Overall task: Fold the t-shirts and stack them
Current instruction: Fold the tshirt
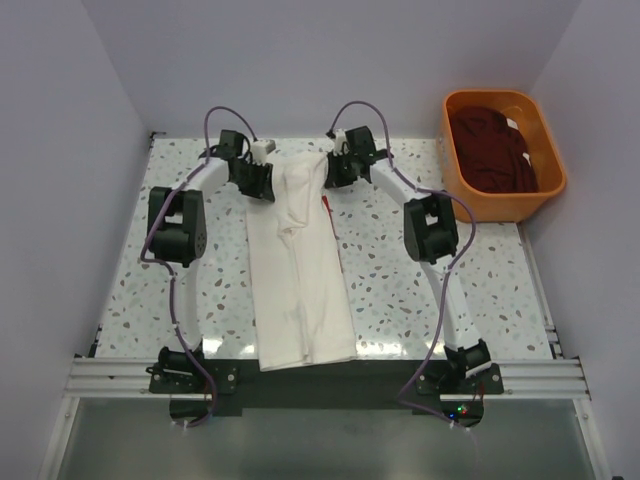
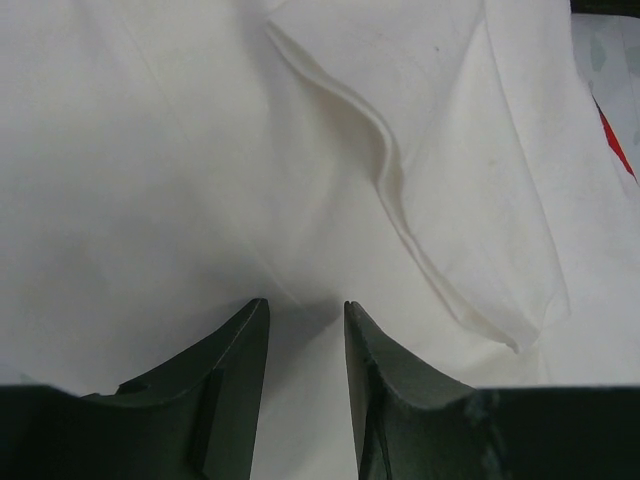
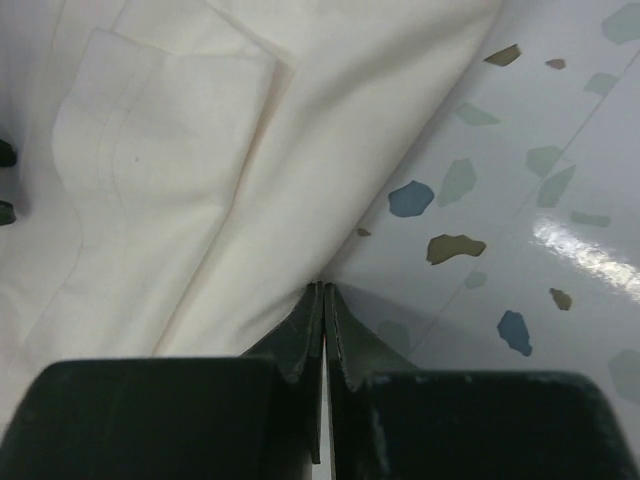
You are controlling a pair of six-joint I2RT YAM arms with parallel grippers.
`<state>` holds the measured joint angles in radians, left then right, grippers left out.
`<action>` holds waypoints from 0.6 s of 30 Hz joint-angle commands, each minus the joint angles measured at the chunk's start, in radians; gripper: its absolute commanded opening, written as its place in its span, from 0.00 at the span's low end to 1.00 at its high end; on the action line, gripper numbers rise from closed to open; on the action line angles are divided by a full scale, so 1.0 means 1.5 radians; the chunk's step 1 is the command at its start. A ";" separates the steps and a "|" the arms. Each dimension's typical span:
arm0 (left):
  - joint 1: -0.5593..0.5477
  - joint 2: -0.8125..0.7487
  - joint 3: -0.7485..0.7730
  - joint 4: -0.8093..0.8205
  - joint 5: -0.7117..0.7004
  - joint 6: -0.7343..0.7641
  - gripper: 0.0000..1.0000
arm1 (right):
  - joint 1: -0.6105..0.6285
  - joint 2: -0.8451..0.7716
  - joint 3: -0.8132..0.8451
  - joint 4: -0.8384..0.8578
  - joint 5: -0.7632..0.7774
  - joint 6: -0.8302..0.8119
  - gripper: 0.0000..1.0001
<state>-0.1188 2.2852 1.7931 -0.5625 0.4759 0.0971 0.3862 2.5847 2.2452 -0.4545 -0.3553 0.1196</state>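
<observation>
Cream-white t-shirt (image 1: 300,290) lies as a long strip down the middle of the table (image 1: 420,300), with both grippers at its far end.
From above, I see bare table on both sides of the strip, and its near end reaches the table's near edge; the dark maroon t-shirt (image 1: 495,150) sits in the orange tub (image 1: 452,150) at the far right. On my left wrist camera, the left gripper (image 2: 305,305) has its jaws apart over the cloth, beside a curved hem (image 2: 390,170). On my right wrist camera, the right gripper (image 3: 323,288) is fully closed at the shirt's side edge; I cannot tell if cloth is pinched.
</observation>
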 commanded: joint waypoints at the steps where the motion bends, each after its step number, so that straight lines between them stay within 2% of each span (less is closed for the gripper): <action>1: 0.012 0.007 0.014 -0.017 -0.022 0.014 0.41 | -0.012 0.010 0.031 0.033 0.071 -0.013 0.00; 7: 0.012 0.052 0.077 -0.032 -0.027 0.022 0.39 | -0.016 0.010 0.043 0.038 0.150 -0.045 0.00; 11: 0.012 0.131 0.173 -0.058 -0.023 0.018 0.40 | -0.015 -0.014 0.055 0.036 0.107 -0.102 0.00; 13: 0.012 0.146 0.213 -0.066 -0.014 0.007 0.40 | -0.014 -0.031 0.054 0.027 0.071 -0.118 0.08; 15: 0.013 0.127 0.203 -0.032 -0.001 0.000 0.41 | -0.011 -0.060 0.039 0.025 0.034 -0.127 0.16; 18: 0.018 0.034 0.124 0.041 0.026 -0.005 0.44 | -0.001 -0.095 0.013 -0.001 -0.007 -0.129 0.17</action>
<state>-0.1116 2.4367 2.0411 -0.5869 0.4938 0.0940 0.3683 2.5801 2.2749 -0.4500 -0.2638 -0.0303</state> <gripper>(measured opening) 0.432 0.169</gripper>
